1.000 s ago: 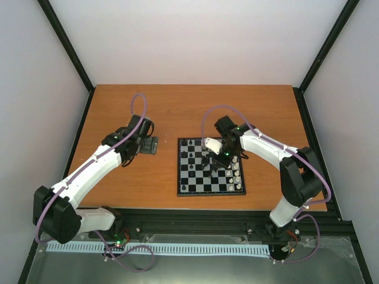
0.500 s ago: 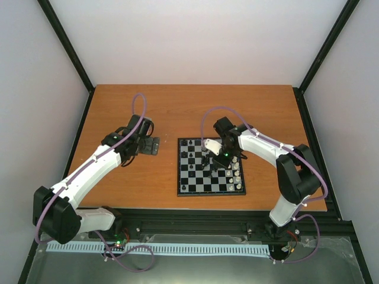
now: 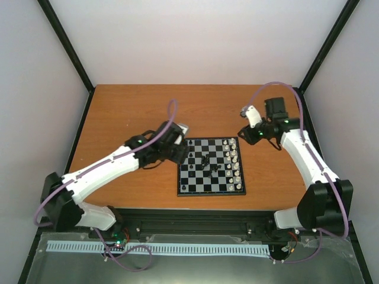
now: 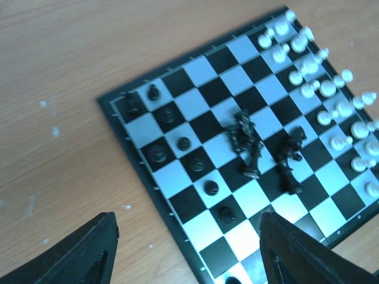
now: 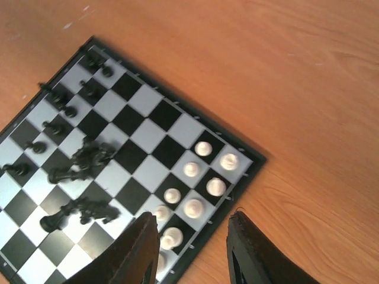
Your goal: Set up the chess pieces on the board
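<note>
The board (image 3: 208,193) lies at the table's middle. White chess pieces (image 3: 235,165) stand in two files along its right side. Several black pieces (image 3: 211,163) lie tumbled in a heap at its middle, and black pawns (image 3: 185,188) stand on its left files. My left gripper (image 3: 179,152) is open and empty over the board's left edge. In the left wrist view (image 4: 186,257) its fingers (image 4: 77,254) straddle the edge, with standing pawns (image 4: 211,188) and fallen black pieces (image 4: 249,142) ahead. My right gripper (image 3: 244,135) is open and empty over the board's far right corner, above white pieces (image 5: 194,207).
The wooden table (image 3: 142,112) is bordered by black frame rails (image 3: 311,136) at the sides and white walls beyond. The board (image 4: 195,71) fills most of the left wrist view and also shows in the right wrist view (image 5: 151,133).
My right gripper has pulled back from the black heap at the board's middle to the far right corner. My left gripper has moved right, from the bare table to the board's left edge.
</note>
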You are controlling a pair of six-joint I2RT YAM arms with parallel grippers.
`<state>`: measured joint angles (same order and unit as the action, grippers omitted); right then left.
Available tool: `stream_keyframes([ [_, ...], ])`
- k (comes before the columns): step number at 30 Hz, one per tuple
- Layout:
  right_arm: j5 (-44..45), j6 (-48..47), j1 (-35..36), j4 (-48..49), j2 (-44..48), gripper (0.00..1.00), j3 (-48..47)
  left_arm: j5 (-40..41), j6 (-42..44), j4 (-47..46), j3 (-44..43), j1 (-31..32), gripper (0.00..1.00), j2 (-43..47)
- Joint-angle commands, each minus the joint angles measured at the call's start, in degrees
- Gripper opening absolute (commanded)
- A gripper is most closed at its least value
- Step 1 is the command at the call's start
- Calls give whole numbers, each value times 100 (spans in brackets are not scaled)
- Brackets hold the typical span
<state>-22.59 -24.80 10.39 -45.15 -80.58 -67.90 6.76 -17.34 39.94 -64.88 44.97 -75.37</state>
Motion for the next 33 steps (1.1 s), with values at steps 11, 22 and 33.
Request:
stream_keyframes([
  [11, -1185, 279, -1092, 243, 360, 36, 333, 1216, -1517, 326, -1643, 1700, 54, -2653],
  [22, -1275, 145, -1093, 225, 373, 36, 391, 769, -1623, 489, -2318, 1817, 49, -3787],
  [33, -1322, 101, -1092, 272, 423, 36, 402, 548, -1696, 708, -2417, 1911, 46, -4111],
])
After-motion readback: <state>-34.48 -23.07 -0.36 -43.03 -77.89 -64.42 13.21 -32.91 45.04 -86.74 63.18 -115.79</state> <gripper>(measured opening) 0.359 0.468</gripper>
